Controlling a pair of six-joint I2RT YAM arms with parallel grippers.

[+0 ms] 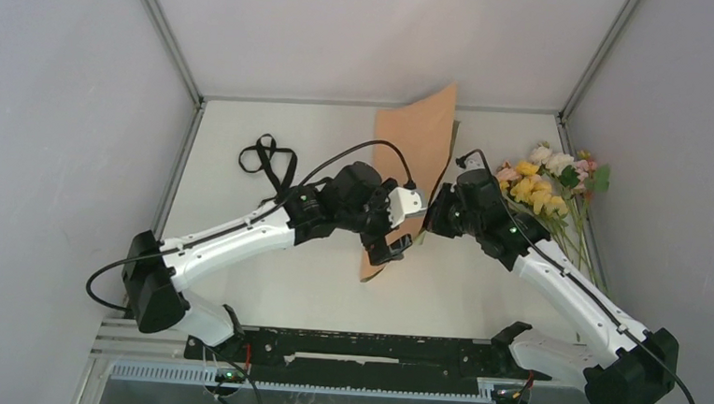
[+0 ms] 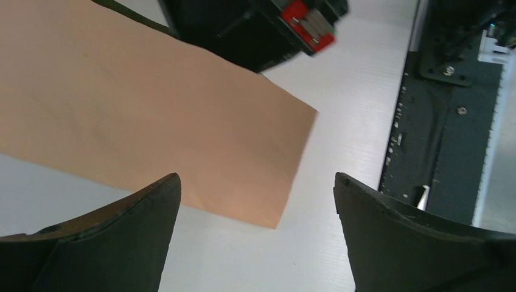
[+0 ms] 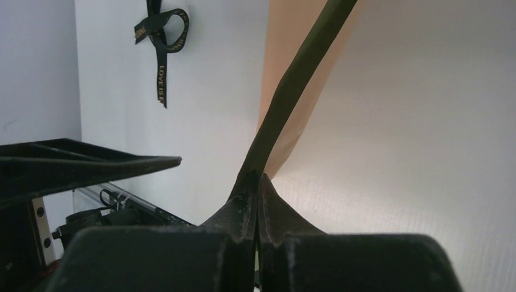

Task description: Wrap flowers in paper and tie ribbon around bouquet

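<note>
The paper stands on edge over the middle of the table, peach-orange face toward the left arm. My right gripper is shut on its lower right edge. In the right wrist view the olive green side of the paper rises from the pinched fingertips of this gripper. My left gripper is open beside the paper's near corner. The left wrist view shows the gripper with jaws wide and nothing between them, just short of the paper. The flowers lie at the right wall. The black ribbon lies at the far left.
A black mounting rail runs along the near table edge and also shows as a black plate. Grey enclosure walls close in left, right and back. The flowers' stems run along the right wall beside the right arm.
</note>
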